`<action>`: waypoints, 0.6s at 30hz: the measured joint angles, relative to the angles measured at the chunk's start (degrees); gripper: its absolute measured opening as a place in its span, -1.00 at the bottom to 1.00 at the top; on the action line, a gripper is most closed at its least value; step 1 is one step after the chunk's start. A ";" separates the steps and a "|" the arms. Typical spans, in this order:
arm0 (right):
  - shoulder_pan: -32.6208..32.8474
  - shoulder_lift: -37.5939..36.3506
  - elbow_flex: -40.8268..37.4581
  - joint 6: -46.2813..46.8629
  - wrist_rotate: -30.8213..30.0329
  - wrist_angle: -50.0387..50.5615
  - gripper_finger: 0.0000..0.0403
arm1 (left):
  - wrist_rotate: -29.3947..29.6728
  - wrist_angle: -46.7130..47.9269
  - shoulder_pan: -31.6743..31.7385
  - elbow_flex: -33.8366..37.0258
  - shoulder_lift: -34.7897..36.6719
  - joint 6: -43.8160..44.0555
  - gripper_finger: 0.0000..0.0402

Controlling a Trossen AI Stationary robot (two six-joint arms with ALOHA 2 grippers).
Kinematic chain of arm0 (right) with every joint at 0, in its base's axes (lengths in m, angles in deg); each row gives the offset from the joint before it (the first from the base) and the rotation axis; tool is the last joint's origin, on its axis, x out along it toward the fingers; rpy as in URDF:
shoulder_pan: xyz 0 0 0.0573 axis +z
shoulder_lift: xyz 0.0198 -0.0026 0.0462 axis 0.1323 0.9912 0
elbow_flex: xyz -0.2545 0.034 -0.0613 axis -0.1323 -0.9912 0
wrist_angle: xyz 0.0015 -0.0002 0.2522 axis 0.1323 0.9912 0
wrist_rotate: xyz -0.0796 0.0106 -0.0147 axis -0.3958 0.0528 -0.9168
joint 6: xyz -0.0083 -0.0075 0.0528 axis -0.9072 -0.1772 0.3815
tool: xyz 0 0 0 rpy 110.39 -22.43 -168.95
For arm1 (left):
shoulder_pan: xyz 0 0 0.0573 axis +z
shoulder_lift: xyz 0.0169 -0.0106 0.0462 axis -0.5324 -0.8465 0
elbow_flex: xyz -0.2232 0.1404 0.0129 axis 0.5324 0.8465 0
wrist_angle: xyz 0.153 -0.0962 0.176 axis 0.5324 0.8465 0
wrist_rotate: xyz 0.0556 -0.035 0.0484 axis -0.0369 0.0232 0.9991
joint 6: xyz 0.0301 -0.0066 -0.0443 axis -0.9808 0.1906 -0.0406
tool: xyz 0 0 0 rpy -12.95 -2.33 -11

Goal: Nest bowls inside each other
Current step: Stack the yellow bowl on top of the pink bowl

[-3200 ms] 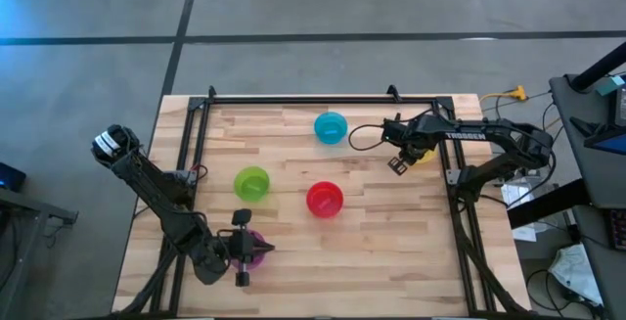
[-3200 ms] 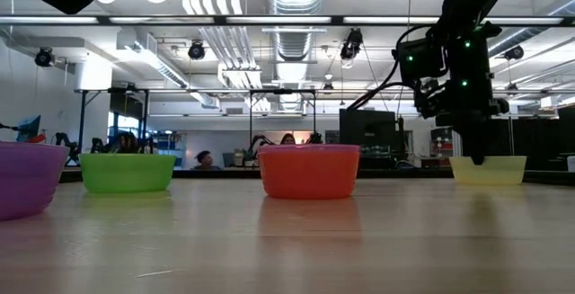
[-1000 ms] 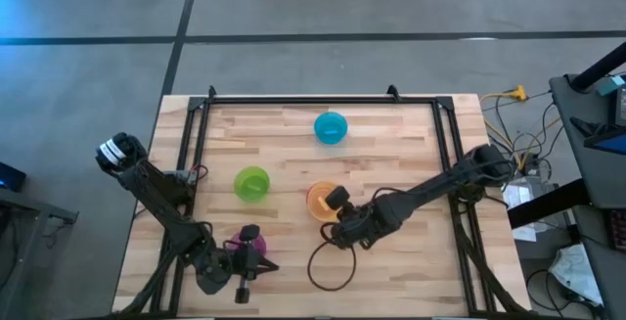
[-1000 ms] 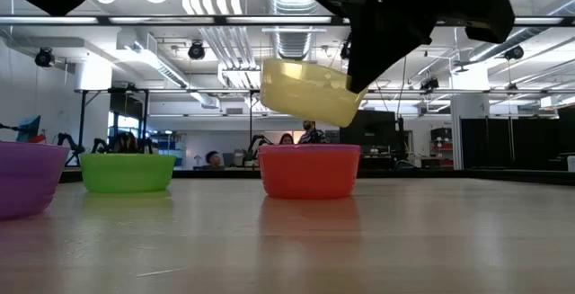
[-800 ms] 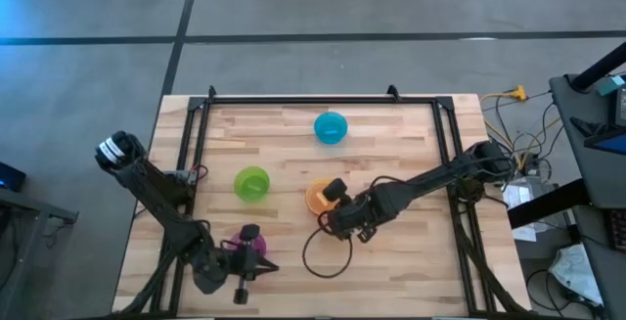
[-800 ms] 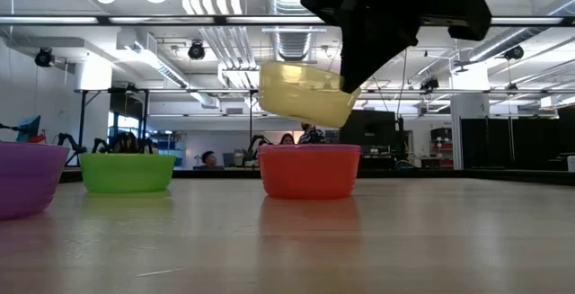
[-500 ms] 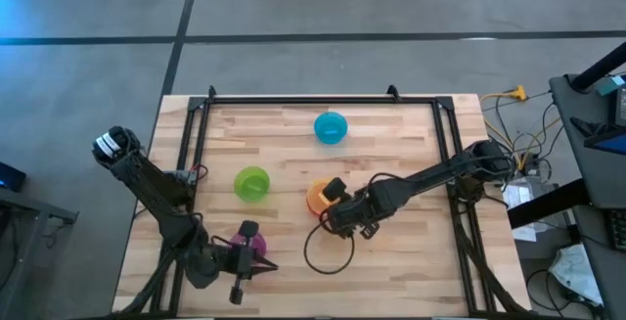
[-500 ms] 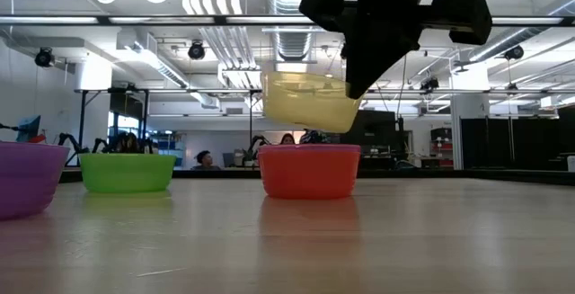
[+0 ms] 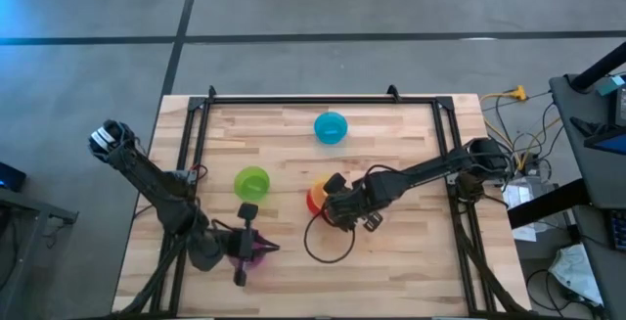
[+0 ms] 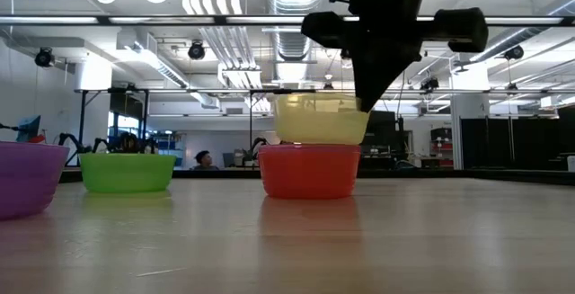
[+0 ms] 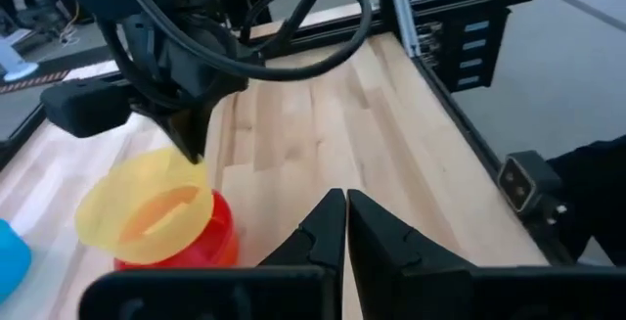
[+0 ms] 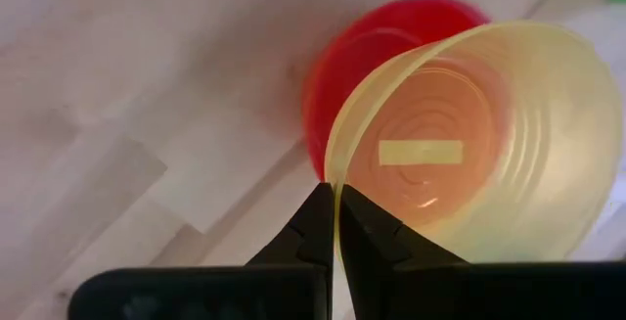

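Observation:
My right gripper (image 12: 334, 188) is shut on a yellow bowl (image 10: 321, 119) and holds it right over the red bowl (image 10: 308, 170) at the table's middle. Whether the two bowls touch, I cannot tell. A green bowl (image 9: 252, 183) stands to the left of them on the table. A blue bowl (image 9: 331, 127) stands toward the far edge. At the near left my left gripper (image 11: 345, 207) is shut on nothing, above a purple bowl (image 9: 258, 250) that stands on the table. My right gripper pinches the yellow bowl's rim (image 12: 337, 163), one finger outside the wall and one inside. The fingers slant steeply down from above. The bowl hangs almost level, mouth up, with its base about level with the red bowl's rim (image 10: 308, 147).
A black cable loop (image 9: 330, 244) hangs from my right arm near the red bowl. Black frame rails (image 9: 323, 98) run along the far, left and right edges. Bare wood (image 9: 411, 261) lies at the near right. People sit in the room beyond the table.
My right gripper has carried the yellow bowl to the left and toward the near edge. The bowl, tilted and well above the red bowl a second ago, now hangs nearly level right over it. My left gripper has risen a little above the purple bowl and rolled, still shut.

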 joint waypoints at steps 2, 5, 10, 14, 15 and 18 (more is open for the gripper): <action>-0.18 0.00 -0.13 -0.41 0.06 -0.20 -0.96 | 0.00 0.32 0.41 0.15 0.26 0.00 -1.00; -0.16 0.00 -0.17 -1.01 0.20 -0.29 -0.96 | -0.02 0.34 1.15 0.32 0.31 -0.04 -1.00; -0.22 1.47 -0.11 -3.06 0.96 -1.03 -0.96 | -0.04 0.39 2.17 0.55 0.31 -0.04 -1.00; -0.32 2.97 -0.08 -4.08 0.96 -1.37 -0.96 | -0.15 0.38 2.25 0.68 0.31 -0.04 -1.00; -0.38 3.40 -0.08 -4.05 0.99 -1.31 -0.96 | -0.16 0.35 2.25 0.68 0.31 -0.04 -1.00; -0.66 4.61 -0.08 -4.03 1.01 -1.29 -0.96 | -0.20 0.48 2.25 0.70 0.31 -0.04 -1.00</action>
